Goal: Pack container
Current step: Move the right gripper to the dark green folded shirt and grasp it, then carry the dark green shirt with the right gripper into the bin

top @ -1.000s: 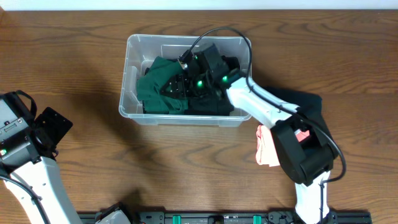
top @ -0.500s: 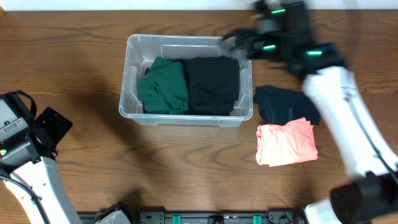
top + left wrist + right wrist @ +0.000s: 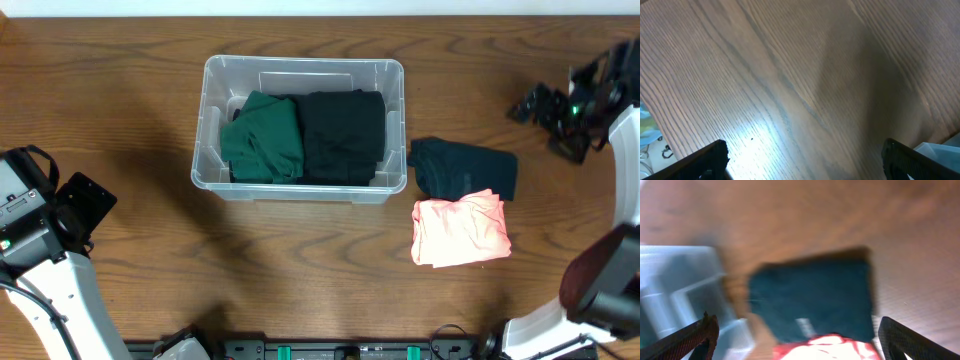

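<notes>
**At the Table: Positions of Arms, Garments and Container**

At the lower left of the overhead frame, the left arm (image 3: 45, 270) stands over the wooden table (image 3: 130, 100), well apart from every garment. Its wrist view shows the left gripper (image 3: 812, 162) with its two fingertips at the bottom corners of the frame. They are spread wide with only bare wood grain between them, and the gripper has hold of nothing.

Right of centre and low in the overhead frame, a folded pink garment (image 3: 462, 229) lies flat on the table. A folded dark navy garment (image 3: 463, 167) lies just above it, their edges touching. Both lie outside the container, and the navy one is just beside its right wall.

The container (image 3: 300, 64) sits upright on the table, above centre and slightly left of the middle, with its long side running left to right. Inside it, a green garment (image 3: 262, 137) fills the left half and a black garment (image 3: 345, 135) fills the right half, side by side and touching.

At the upper right edge of the overhead frame, the right gripper (image 3: 535, 105) hangs over bare table, well apart from the container and the garments. The right wrist view is blurred. It shows the fingertips at the two bottom corners, set wide apart, with nothing gripped. The dark navy garment appears mid-frame, with a strip of the pink one below it and a corner of the container at the left.
</notes>
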Tool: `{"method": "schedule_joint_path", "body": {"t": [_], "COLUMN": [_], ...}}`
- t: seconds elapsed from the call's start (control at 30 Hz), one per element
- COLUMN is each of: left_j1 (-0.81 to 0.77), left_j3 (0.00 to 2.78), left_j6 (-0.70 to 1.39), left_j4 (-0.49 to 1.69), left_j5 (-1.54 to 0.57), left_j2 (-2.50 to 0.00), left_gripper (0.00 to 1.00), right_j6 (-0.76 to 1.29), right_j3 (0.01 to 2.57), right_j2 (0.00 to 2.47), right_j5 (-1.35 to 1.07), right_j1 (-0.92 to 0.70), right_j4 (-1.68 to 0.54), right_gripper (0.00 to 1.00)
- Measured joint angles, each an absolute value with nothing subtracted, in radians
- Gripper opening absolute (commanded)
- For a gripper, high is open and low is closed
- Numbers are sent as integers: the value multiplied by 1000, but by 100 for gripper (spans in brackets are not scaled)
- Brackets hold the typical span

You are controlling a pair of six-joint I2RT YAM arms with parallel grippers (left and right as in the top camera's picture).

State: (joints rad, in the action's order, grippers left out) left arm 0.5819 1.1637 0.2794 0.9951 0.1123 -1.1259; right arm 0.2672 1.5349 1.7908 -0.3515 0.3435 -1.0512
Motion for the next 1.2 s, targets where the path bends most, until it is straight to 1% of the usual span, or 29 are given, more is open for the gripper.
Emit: {"method": "schedule_joint_path", "body": {"t": [0.13, 0.27, 0.37, 0.5, 0.57, 0.63, 0.73, 0.77, 0.83, 0.93, 0.97, 1.0, 1.1, 1.2], "left_j1": [582, 582, 582, 582, 582, 582, 582, 582, 582, 582, 582, 582, 582, 582], "left_j3": [1164, 1164, 1164, 1164, 1164, 1164, 1164, 1164, 1164, 1164, 1164, 1164, 1164, 1164], "left_j6": [279, 280, 279, 279, 279, 279, 279, 279, 279, 279, 279, 279, 279, 279], "left_j4": [995, 995, 995, 995, 995, 995, 995, 995, 995, 995, 995, 995, 995, 995], "left_j5": [112, 112, 112, 112, 112, 112, 112, 112, 112, 112, 112, 112, 112, 112], "left_j2": [-1126, -1126, -1126, -1126, -1126, -1126, -1126, -1126, -1126, -1126, -1126, -1126, -1126, -1126], "left_gripper": [98, 98, 98, 98, 98, 98, 98, 98, 98, 98, 98, 98, 98, 98], "right_j6": [228, 183, 163, 142, 134, 123, 117, 119, 111, 102, 102, 102, 104, 126], "right_j3": [1446, 1370, 1328, 1298, 1280, 1253, 1214, 1203, 1191, 1176, 1174, 1173, 1174, 1177], "right_j2": [1872, 1943, 1984, 2003, 2003, 2001, 2000, 2000, 2000, 2005, 2006, 2006, 2003, 1976], "right_j5": [-355, -413, -450, -519, -556, -596, -640, -650, -655, -654, -657, -663, -709, -805], "right_j1": [401, 437, 443, 443, 443, 443, 443, 443, 443, 443, 443, 443, 443, 443], "right_j4": [-1011, -942, -900, -818, -773, -727, -689, -687, -692, -712, -715, -718, -727, -728], "right_gripper": [99, 98, 98, 95, 88, 74, 59, 49, 36, 9, 4, 1, 1, 1]}}
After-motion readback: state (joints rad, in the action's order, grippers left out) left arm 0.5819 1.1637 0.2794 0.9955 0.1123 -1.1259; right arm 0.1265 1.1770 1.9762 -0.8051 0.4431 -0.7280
